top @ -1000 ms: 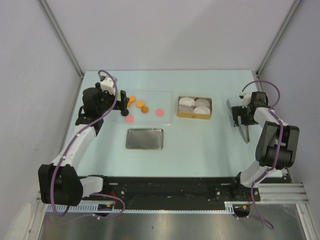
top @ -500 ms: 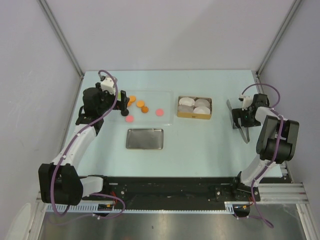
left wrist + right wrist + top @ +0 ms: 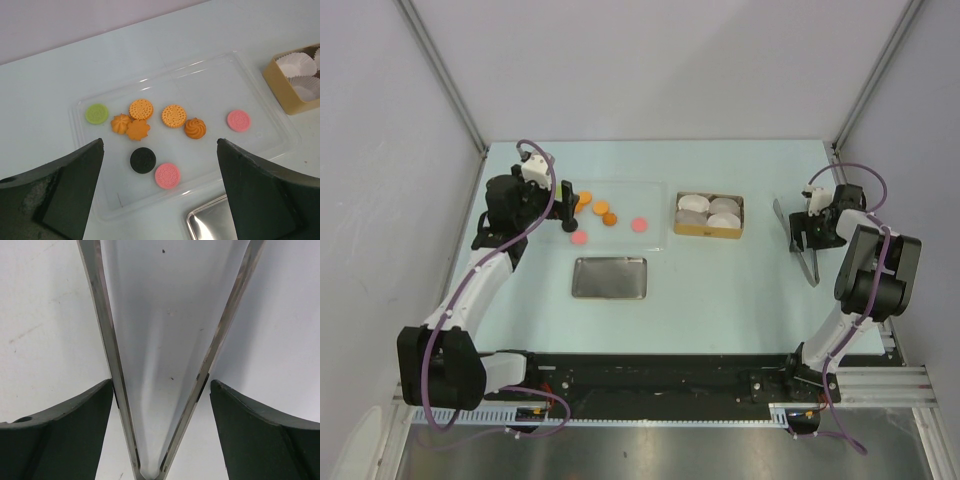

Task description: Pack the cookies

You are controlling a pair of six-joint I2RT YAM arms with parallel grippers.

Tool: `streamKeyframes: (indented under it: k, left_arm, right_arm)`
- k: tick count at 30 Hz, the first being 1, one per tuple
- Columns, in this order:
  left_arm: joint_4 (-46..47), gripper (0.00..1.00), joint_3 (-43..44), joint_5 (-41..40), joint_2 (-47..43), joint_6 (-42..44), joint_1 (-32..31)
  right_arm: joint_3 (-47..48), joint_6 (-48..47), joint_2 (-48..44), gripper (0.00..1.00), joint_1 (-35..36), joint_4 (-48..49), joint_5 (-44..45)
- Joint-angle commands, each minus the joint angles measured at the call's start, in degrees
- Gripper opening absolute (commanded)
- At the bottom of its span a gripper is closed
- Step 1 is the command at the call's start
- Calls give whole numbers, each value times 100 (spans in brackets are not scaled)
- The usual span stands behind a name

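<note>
The cookies lie in a clear plastic tray (image 3: 280, 100): a green one (image 3: 96, 113), several orange ones (image 3: 141, 109), a black one (image 3: 143, 160) and two pink ones (image 3: 167, 175). From above I see orange and pink cookies (image 3: 609, 214) in that tray (image 3: 655, 215). My left gripper (image 3: 160, 145) hangs open over the tray's near left side (image 3: 567, 205), holding nothing. My right gripper (image 3: 161, 385) stands astride steel tongs (image 3: 105, 315) lying on the table at the right (image 3: 806, 255). Its left finger touches one tong arm; a small gap remains at the other.
A tan box with white paper cups (image 3: 709, 214) sits right of the clear tray, its corner at the left wrist view's right edge (image 3: 300, 75). A small metal tray (image 3: 609, 277) lies nearer me, below the clear tray. Grey walls close in both sides.
My right gripper's jaws have narrowed around the tongs, and its wrist has shifted slightly. The left arm and the cookies have not moved.
</note>
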Motion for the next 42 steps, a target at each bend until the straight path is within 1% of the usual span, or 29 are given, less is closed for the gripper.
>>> streamKeyframes:
  k: [1,4,7,13,16,17,20,28,35,42]
  left_arm:
    - [238,100,-40,144,-10,99,19]
    - [238,100,-49,144,-1,90,19]
    - [255,100,-67,144,7,108,19]
    - [273,100,-102,153,-1,90,19]
    - [291,100,-137,144,-19,108,19]
    - [282,100,-146,135,-10,125,19]
    - [299,100,-155,135,-19,134,19]
    - [335,100,-164,170,16,108,19]
    - [343,100,-207,206,-1,82,27]
    - [326,100,-251,214,-116,117,19]
  right_arm:
    - [19,-35,126,82,-8,-246,-216]
    - [11,-61,109,80,-8,-325,-180]
    - [10,-88,74,76,0,-457,-189]
    - [10,-88,-23,62,53,-580,-215]
    - [10,-62,-155,54,106,-659,-198]
    - [10,-9,-216,50,123,-668,-189]
    - [10,79,-488,45,193,-642,-84]
    - [115,255,-1533,43,589,-703,531]
    - [405,299,-2000,44,721,-1019,646]
    - [669,404,-2422,45,1063,-1327,716]
